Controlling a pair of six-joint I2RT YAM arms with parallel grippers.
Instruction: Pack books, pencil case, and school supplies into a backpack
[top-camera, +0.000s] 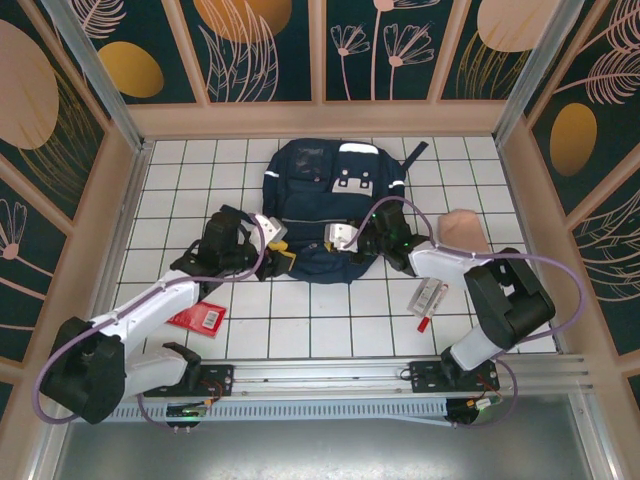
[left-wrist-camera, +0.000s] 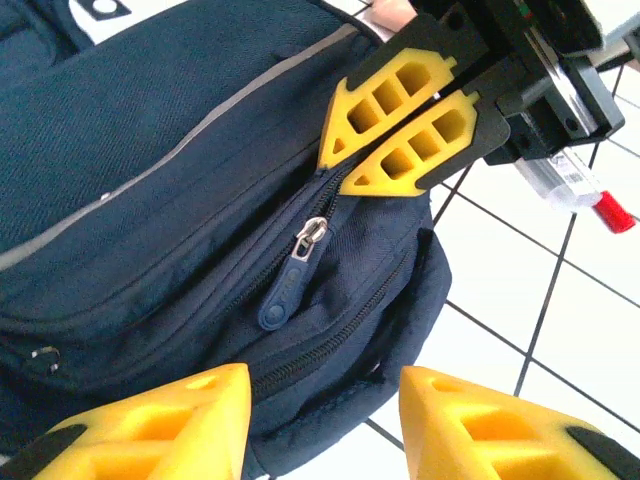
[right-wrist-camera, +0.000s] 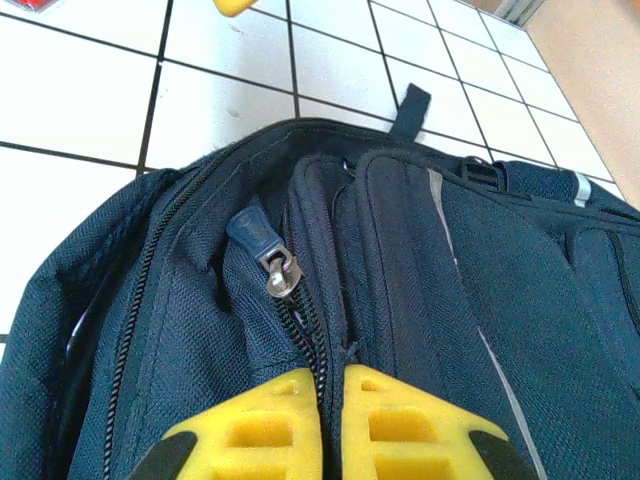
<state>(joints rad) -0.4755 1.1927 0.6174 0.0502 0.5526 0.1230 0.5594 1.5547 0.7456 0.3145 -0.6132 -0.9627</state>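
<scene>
The backpack (top-camera: 325, 200) lies flat mid-tabletop (top-camera: 300, 310), the right pincer (right-wrist-camera: 332, 400) pinched shut on its fabric at the zip seam, while the left pincer (left-wrist-camera: 322, 400) hangs partly open and empty near the zipper pull (left-wrist-camera: 290, 280).

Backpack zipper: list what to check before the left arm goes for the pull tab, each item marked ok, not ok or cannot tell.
1. Right gripper jaws shut on the navy blue fabric backpack, pinching cloth beside the zipper: ok.
2. Left gripper jaws open: ok.
3. Blue zipper pull tab exposed, nothing lying over it: ok.
4. Pull tab between the left jaws: not ok, it lies ahead of them.
5. Backpack mouth open for packing: not ok, it looks closed.
</scene>
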